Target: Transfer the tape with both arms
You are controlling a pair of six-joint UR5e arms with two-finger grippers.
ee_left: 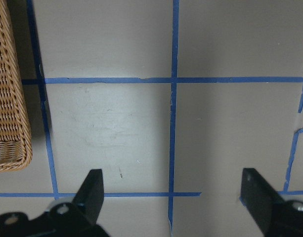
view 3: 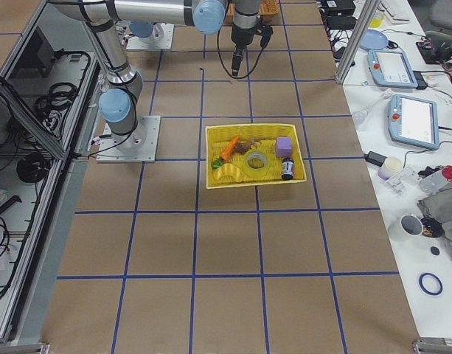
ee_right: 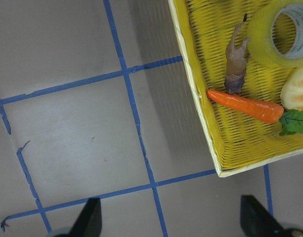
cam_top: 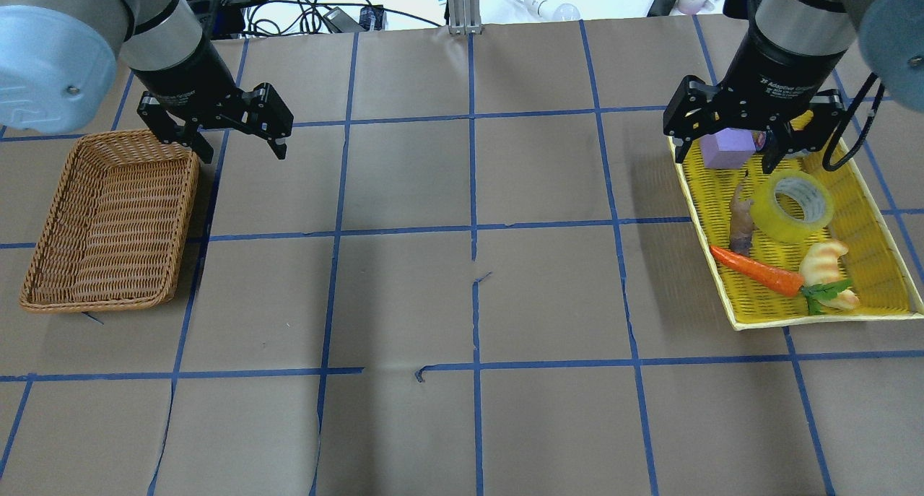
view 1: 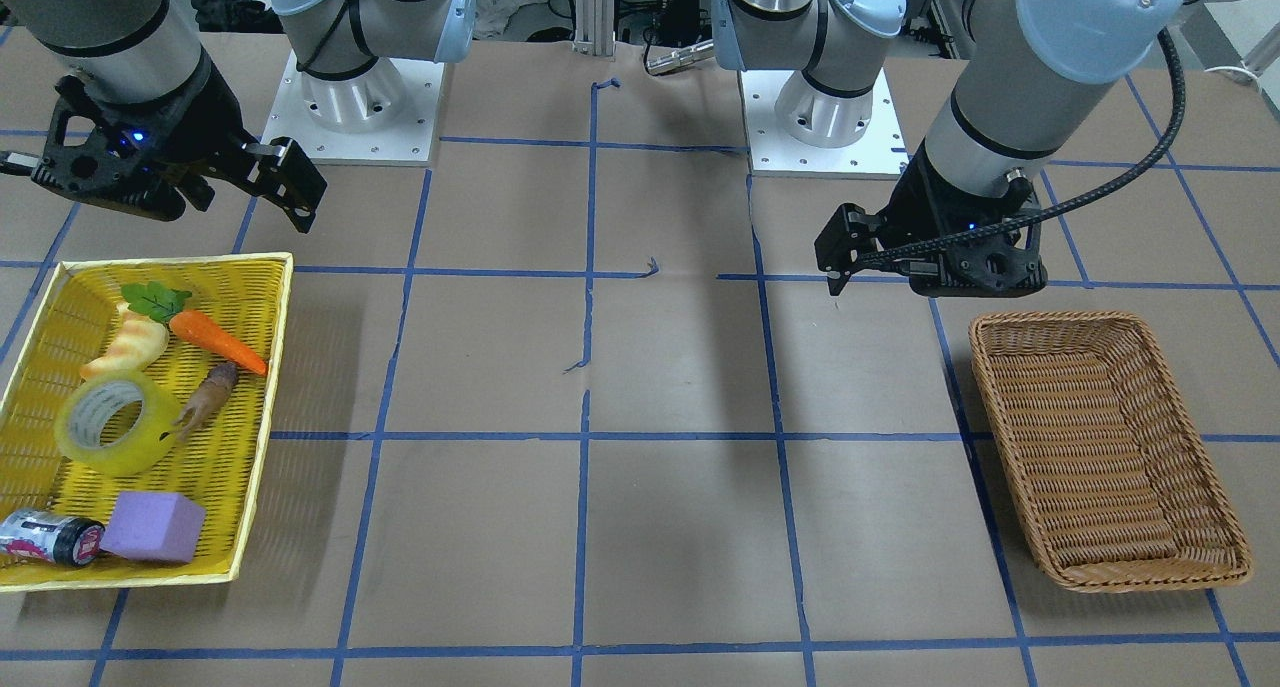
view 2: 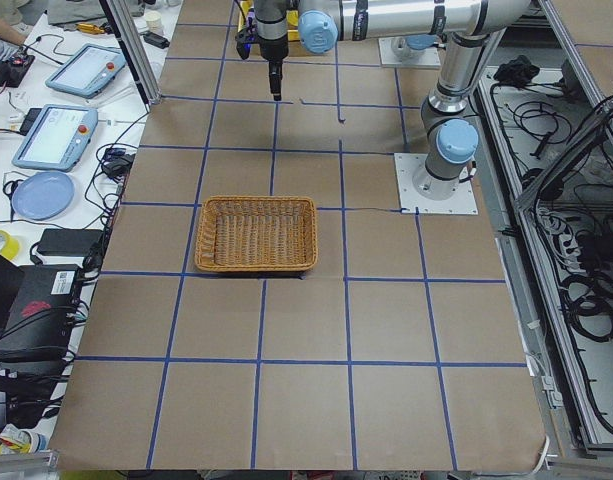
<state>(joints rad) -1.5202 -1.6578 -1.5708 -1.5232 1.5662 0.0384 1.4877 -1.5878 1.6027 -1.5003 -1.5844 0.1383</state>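
The yellow tape roll point(view 1: 115, 422) lies in a yellow tray point(view 1: 285, 297), also seen in the overhead view point(cam_top: 792, 206) and the right wrist view point(ee_right: 284, 32). My right gripper point(cam_top: 725, 153) hovers open and empty above the table beside the tray, a little away from the tape; it shows in the front view point(view 1: 240, 212) and wrist view point(ee_right: 171, 219). My left gripper point(cam_top: 238, 138) is open and empty above the table beside a brown wicker basket point(cam_top: 108, 222); it also shows in its wrist view point(ee_left: 173, 197).
The tray point(cam_top: 696, 214) also holds a carrot point(cam_top: 754, 268), a bread piece point(cam_top: 823, 258), a brown root point(cam_top: 742, 218), a purple foam block point(view 1: 152, 527) and a small bottle point(view 1: 50, 537). The wicker basket point(view 1: 1100, 447) holds nothing. Blue tape lines grid the brown table.
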